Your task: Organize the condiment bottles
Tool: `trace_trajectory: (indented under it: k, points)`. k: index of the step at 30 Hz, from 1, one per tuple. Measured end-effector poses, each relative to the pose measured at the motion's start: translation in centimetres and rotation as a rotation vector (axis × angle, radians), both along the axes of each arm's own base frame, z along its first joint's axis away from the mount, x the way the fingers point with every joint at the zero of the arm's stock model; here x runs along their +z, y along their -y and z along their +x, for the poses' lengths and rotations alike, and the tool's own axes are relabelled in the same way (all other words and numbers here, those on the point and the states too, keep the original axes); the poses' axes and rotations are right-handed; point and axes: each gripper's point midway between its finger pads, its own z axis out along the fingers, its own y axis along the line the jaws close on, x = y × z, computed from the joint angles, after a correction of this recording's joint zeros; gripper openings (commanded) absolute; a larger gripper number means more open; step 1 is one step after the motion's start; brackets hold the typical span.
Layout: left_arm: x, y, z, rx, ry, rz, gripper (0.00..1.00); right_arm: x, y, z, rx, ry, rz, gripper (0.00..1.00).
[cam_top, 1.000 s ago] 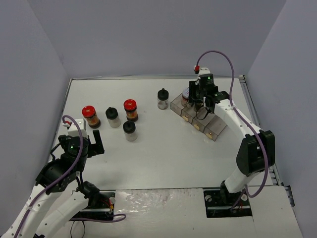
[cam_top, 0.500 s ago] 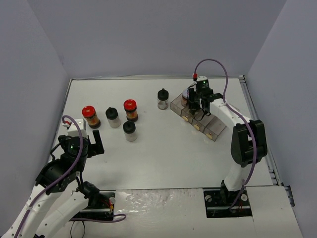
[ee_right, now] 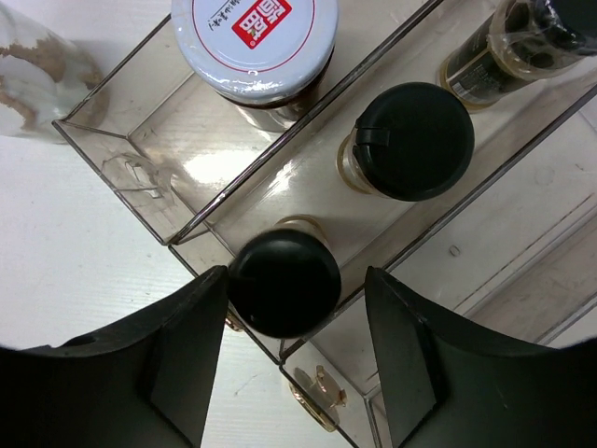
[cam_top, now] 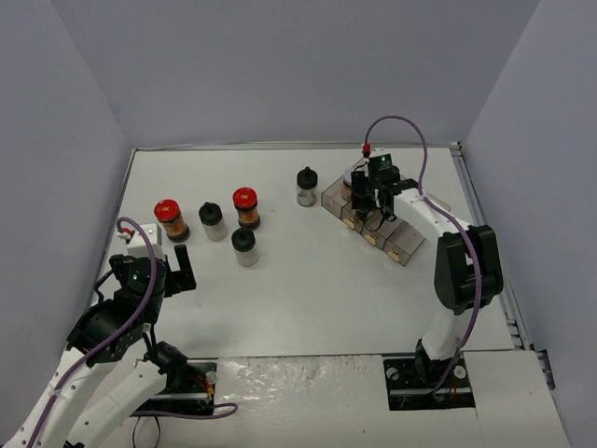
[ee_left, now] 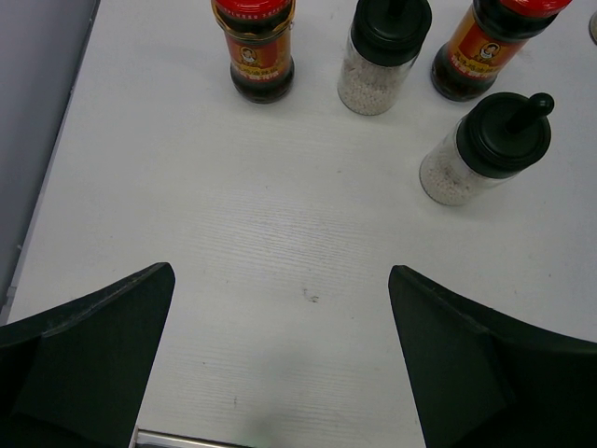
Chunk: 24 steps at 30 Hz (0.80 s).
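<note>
Two red-capped bottles (cam_top: 170, 217) (cam_top: 245, 205) and three black-capped ones (cam_top: 213, 220) (cam_top: 243, 245) (cam_top: 307, 185) stand loose on the table. Over the clear tray (cam_top: 401, 245) my right gripper (ee_right: 297, 280) straddles a black-capped jar (ee_right: 284, 282) standing in a compartment. The left finger touches its cap and the right finger stands off, so the jaws are open. In the tray too are a white-lidded jar (ee_right: 254, 37), a black flip-cap jar (ee_right: 410, 140) and a dark jar (ee_right: 494, 51). My left gripper (ee_left: 280, 275) is wide open above bare table, short of four bottles, the nearest (ee_left: 485, 149).
The tray's near compartments (ee_right: 522, 252) hold nothing. A clear jar (ee_right: 37, 65) stands just outside the tray's left wall. The right arm's cable (cam_top: 401, 126) arches over the tray. Grey walls close the table on three sides.
My right gripper has come down lower over the tray and its jaws have parted from the black-capped jar. The left arm has not moved.
</note>
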Motion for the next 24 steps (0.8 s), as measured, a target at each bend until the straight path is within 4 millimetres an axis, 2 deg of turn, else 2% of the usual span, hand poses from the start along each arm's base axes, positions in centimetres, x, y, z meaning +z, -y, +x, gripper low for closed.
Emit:
trace_trajectory:
  k: [7, 9, 11, 15, 19, 22, 24]
  points:
    - [0.1, 0.0, 0.0, -0.001, 0.003, -0.002, 0.97, 0.0, -0.1, -0.4, 0.008, 0.001, 0.000, 0.82]
    - [0.1, 0.0, -0.1, -0.001, 0.006, -0.004, 0.97, 0.7, -0.4, -0.9, 0.020, 0.009, -0.001, 0.87]
    - [0.1, 0.0, -0.1, -0.001, 0.007, -0.005, 0.97, 2.4, -1.3, -1.3, 0.050, 0.042, 0.005, 0.90]
    - [0.1, 0.0, -0.1, -0.004, 0.006, -0.007, 0.97, 7.7, -5.7, -3.3, 0.201, 0.151, 0.062, 0.99]
    - [-0.1, 0.1, -0.4, -0.004, -0.017, -0.015, 0.97, 12.1, -12.1, -6.0, 0.421, 0.238, 0.128, 1.00]
    - [0.7, 0.3, -0.6, -0.005, -0.027, -0.028, 0.97, 13.6, -17.0, -8.2, 0.584, 0.265, 0.163, 1.00]
    - [1.8, 0.4, -0.5, -0.006, -0.019, -0.040, 0.97, 13.5, -20.1, -9.7, 0.685, 0.259, 0.176, 1.00]
